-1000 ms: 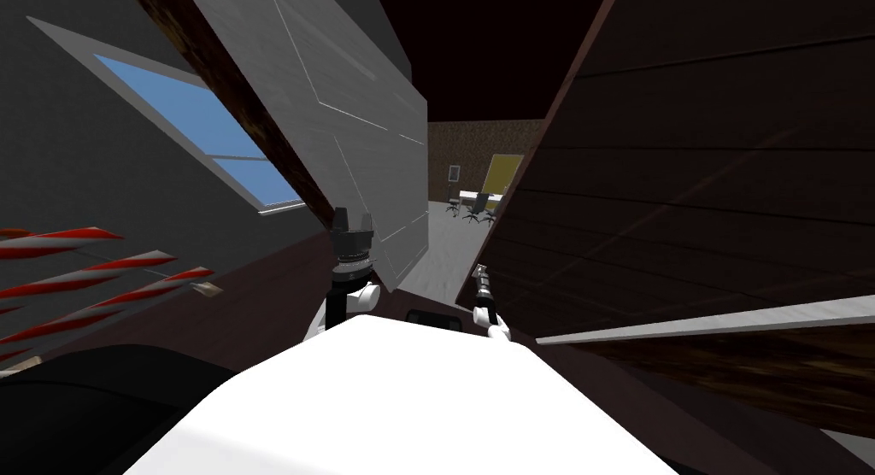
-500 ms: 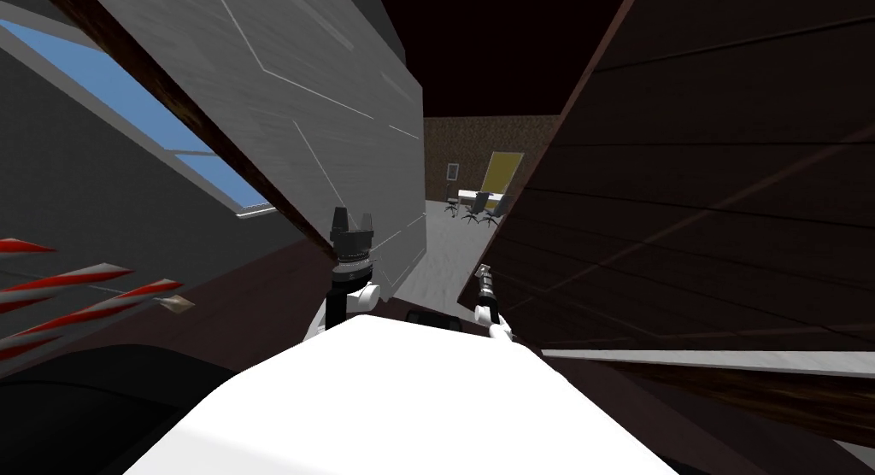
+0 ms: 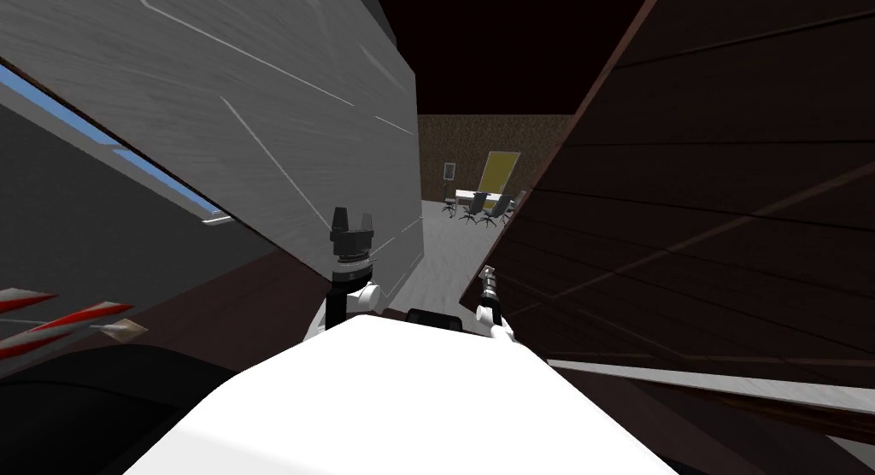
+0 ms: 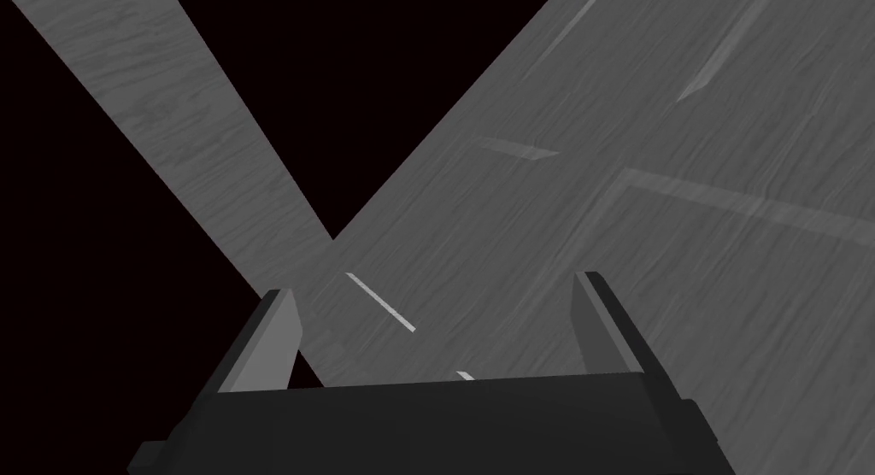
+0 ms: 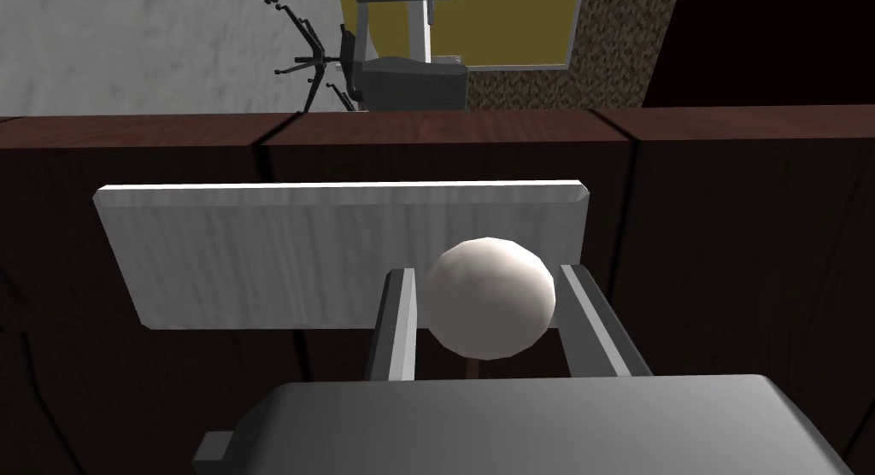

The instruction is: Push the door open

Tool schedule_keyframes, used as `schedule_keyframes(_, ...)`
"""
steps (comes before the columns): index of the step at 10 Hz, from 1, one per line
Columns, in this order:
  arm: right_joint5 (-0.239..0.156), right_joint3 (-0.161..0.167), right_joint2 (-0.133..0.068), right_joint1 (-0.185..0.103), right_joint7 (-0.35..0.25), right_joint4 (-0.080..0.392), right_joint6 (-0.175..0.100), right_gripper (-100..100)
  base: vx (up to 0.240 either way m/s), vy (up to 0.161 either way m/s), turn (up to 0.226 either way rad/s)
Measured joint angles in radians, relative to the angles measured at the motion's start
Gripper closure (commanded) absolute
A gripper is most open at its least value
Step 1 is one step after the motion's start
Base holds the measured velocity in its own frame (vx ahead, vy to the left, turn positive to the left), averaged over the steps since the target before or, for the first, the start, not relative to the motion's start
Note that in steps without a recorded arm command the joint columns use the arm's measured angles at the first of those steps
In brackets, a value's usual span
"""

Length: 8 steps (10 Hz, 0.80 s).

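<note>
Right wrist view: right end effector (image 5: pixel 485 273) grips white knob (image 5: pixel 489 299) on ajar brown door (image 5: pixel 726 239); head view: left end effector (image 3: pixel 354 214) wide.

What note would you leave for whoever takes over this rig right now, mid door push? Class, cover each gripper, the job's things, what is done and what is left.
Left gripper: open, holding nothing, fingers spread close to the face of the grey door.
Right gripper: shut on the white knob, which sits on a light grey plate on the dark brown panel.
Done: a gap stands between the grey door and the dark brown panel, and office chairs show through it.
Left: the gap looks narrow, so the door probably needs pushing wider.
</note>
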Motion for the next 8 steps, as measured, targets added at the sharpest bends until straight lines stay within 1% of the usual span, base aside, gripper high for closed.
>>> schedule_keyframes(1,-0.005,-0.010,0.001,0.016,0.007,-0.029,0.014,100,0.136,0.017,-0.021)
schedule_keyframes(2,-0.009,-0.016,-0.003,0.011,0.009,-0.021,0.010,100,0.178,0.035,-0.087)
schedule_keyframes(3,-0.016,-0.028,-0.014,-0.018,0.005,0.038,-0.017,100,0.139,0.028,-0.043)
schedule_keyframes(4,-0.019,-0.035,-0.014,-0.014,0.006,0.034,-0.021,100,0.040,-0.006,-0.013)
schedule_keyframes(5,-0.021,-0.040,-0.011,-0.013,0.013,0.023,-0.017,100,0.110,0.031,-0.106)
schedule_keyframes(6,-0.027,-0.051,-0.002,0.004,0.025,-0.012,0.004,100,0.178,0.058,-0.095)
schedule_keyframes(7,-0.034,-0.063,-0.001,-0.004,0.033,0.005,0.005,100,0.207,0.027,-0.047)
schedule_keyframes(8,-0.038,-0.072,-0.001,0.004,0.036,0.005,0.001,100,0.190,0.004,-0.078)
